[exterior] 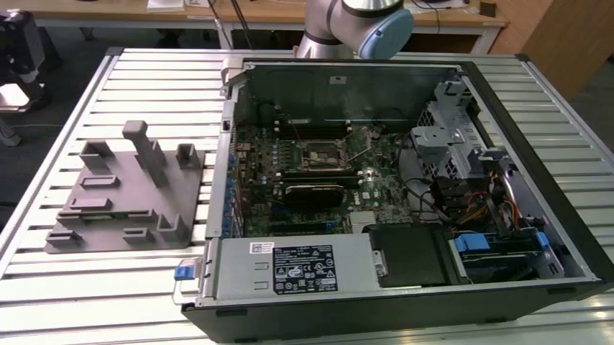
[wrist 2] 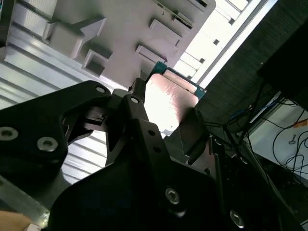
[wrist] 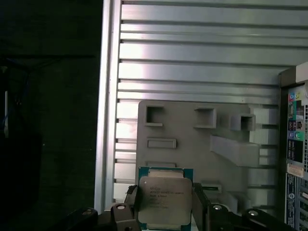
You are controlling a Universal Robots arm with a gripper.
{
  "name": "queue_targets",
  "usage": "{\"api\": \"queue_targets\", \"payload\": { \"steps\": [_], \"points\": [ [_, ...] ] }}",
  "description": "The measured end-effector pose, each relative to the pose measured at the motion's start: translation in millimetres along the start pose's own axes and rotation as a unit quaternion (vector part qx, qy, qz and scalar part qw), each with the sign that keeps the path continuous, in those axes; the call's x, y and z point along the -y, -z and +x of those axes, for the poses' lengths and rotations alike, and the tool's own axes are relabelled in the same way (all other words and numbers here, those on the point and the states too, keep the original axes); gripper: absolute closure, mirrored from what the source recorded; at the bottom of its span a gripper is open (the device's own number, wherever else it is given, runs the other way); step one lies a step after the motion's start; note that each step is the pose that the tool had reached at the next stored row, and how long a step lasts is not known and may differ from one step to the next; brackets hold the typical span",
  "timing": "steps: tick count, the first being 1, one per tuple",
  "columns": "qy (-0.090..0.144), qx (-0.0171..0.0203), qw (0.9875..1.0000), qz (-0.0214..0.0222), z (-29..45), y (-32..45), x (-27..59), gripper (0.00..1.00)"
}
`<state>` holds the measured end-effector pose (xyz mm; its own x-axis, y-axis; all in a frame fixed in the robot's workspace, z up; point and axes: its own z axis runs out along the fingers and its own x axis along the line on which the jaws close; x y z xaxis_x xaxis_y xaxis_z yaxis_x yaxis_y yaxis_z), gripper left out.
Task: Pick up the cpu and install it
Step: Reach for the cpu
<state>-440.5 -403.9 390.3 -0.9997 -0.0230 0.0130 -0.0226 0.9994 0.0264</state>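
Silvery metal caps the cpu [wrist: 165, 198], which is clamped between the two black fingers [wrist: 200, 207], one pad on each of two opposite edges. Held by its edges like this, both flat faces stay free, which I judge suits laying it flat into a seat. The lid is a dull square with rounded corners and faint dark print. It sits on a thin green board that shows as a narrow rim on the side toward the fingertips. In the second wrist view the cpu's broad face glares near white with a pinkish cast. Beyond the fingertips lies the grey fixture [wrist: 202, 139], with its recesses and blocks, on the slatted aluminium worktop [wrist: 192, 57]. The cpu seems to hang clear of the fixture rather than rest in it, though the gap is hard to judge. In the exterior view the open case [exterior: 364, 93] stands beside the fixture, its socket [exterior: 321, 152] at the board's middle.
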Motion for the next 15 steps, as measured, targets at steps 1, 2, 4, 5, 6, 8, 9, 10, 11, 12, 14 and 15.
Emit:
{"api": "queue_targets", "payload": {
  "steps": [1,2,4,5,6,8,9,10,11,12,14,15],
  "points": [
    [0.0,0.0001,1.0,0.0,0.1,4.6,-0.1,0.47],
    [0.0,0.0,1.0,0.0,0.1,9.1,-0.2,0.47],
    [0.0,0.0001,1.0,0.0,0.2,18.5,-0.5,0.47],
    [0.0,0.0,1.0,-0.0001,0.3,23.0,-0.6,0.47],
    [0.0,0.0,1.0,-0.0001,0.3,25.9,-0.7,0.47],
    [0.0,0.0002,1.0,-0.0002,0.3,25.9,-0.7,0.47],
    [0.0,0.0002,1.0,-0.0002,0.3,26.0,-0.7,0.47],
    [0.0,0.0002,1.0,-0.0002,0.3,26.0,-0.7,0.47],
    [0.0,0.0001,1.0,-0.0001,0.3,26.2,-0.7,0.47],
    [0.0,0.0001,1.0,-0.0003,0.3,26.2,-0.7,0.47],
    [0.0,-0.0001,1.0,-0.0004,-3.0,26.5,-0.6,0.47],
    [0.0,0.0001,1.0,-0.0005,-6.8,26.4,-0.5,0.47]
  ]
}}
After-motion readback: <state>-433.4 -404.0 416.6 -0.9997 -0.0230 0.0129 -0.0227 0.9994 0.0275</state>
